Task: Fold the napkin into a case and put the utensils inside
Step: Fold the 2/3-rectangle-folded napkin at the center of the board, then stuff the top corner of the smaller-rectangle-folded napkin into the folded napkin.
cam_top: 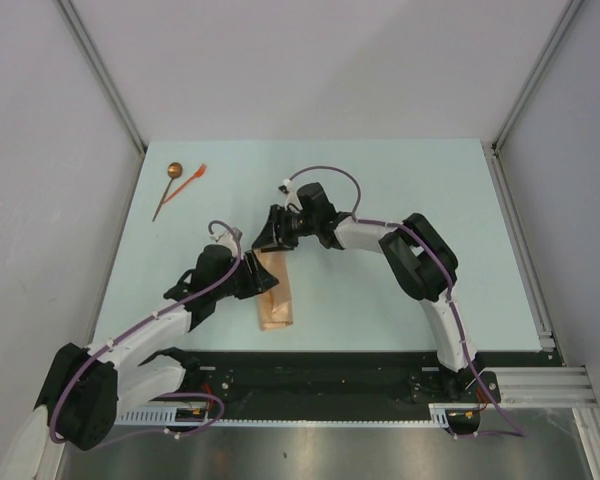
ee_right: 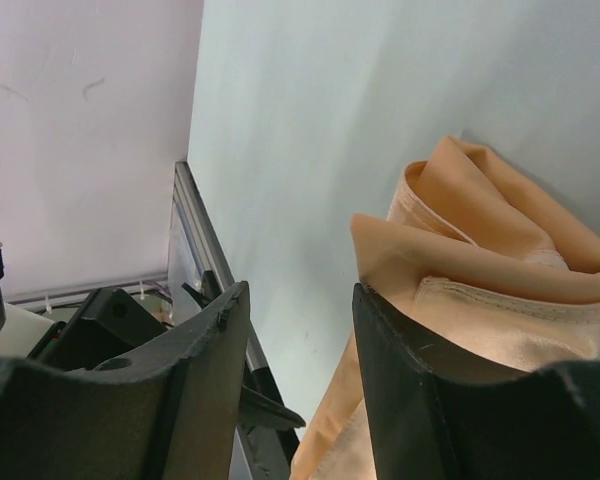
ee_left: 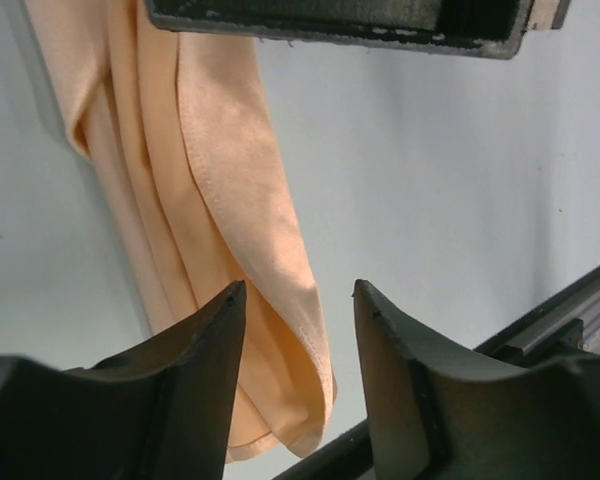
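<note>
At the counter's (cam_top: 400, 190) far left, the spoon (cam_top: 174, 171) and fork (cam_top: 194, 179) lie untouched. Mid-counter, the napkin (cam_top: 277, 296) is already a narrow folded strip. The left fingers (ee_left: 195, 350) and right fingers (ee_right: 410, 380) beside it are parted, gripping nothing. The 2 utensils are not yet inside.

Looking down on a mint-green tabletop (cam_top: 400, 190). Closing in its far, left and right edges with pale-grey walls (cam_top: 310, 60). Running a silvery metal rail (cam_top: 521, 250) along its right edge, a black base strip (cam_top: 360, 372) along its near edge. Lighting evenly.
</note>
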